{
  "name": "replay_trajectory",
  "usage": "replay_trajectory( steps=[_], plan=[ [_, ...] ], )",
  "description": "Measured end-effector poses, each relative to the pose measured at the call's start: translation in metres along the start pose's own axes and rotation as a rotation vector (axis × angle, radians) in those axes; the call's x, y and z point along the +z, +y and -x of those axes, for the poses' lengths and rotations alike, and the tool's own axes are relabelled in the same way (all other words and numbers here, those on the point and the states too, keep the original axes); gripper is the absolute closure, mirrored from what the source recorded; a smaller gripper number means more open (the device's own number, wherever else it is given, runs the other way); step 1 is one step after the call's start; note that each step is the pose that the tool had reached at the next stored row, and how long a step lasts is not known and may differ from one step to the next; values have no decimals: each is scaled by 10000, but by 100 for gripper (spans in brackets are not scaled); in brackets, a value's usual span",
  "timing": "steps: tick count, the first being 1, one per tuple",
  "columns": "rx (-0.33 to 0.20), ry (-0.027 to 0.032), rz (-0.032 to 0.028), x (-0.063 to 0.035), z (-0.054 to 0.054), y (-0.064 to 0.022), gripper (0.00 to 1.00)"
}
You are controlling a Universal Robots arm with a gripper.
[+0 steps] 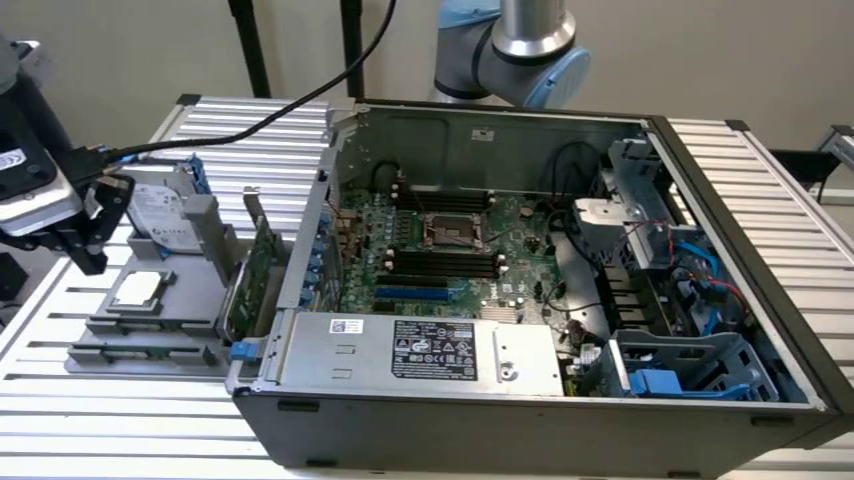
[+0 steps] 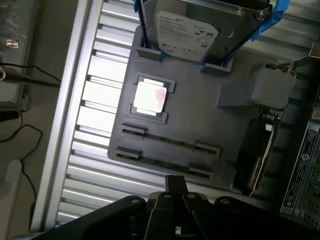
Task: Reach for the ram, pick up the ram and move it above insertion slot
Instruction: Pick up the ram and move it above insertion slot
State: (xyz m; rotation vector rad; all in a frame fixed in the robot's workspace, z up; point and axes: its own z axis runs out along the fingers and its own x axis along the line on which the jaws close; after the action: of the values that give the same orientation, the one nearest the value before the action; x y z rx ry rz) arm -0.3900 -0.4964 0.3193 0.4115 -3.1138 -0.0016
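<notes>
Two ram sticks stand on edge in a grey holder (image 2: 235,125); they are thin dark-green strips, ram (image 2: 170,142) and ram (image 2: 162,161). In the exterior view the ram (image 1: 144,326) lies near the holder's front edge, with the second stick (image 1: 136,353) in front of it. My gripper (image 1: 83,258) hangs above the holder on the exterior view's left, apart from the ram; its black body (image 2: 176,184) sits just short of the nearer stick. Black insertion slots (image 1: 441,263) lie on the motherboard inside the open computer case (image 1: 534,410).
The holder also carries a processor (image 2: 150,97), a hard drive (image 2: 200,30) in blue rails and a tall green expansion card (image 1: 251,285). The case wall (image 1: 314,230) rises between holder and motherboard. A blue slot (image 1: 411,293) lies beside the memory sockets. Cables trail from my arm.
</notes>
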Motion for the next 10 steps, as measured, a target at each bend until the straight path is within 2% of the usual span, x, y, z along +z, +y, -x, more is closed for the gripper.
replay_trajectory(
  steps=[10],
  plan=[
    [-1821,3,-1,32,0,0,89]
  ],
)
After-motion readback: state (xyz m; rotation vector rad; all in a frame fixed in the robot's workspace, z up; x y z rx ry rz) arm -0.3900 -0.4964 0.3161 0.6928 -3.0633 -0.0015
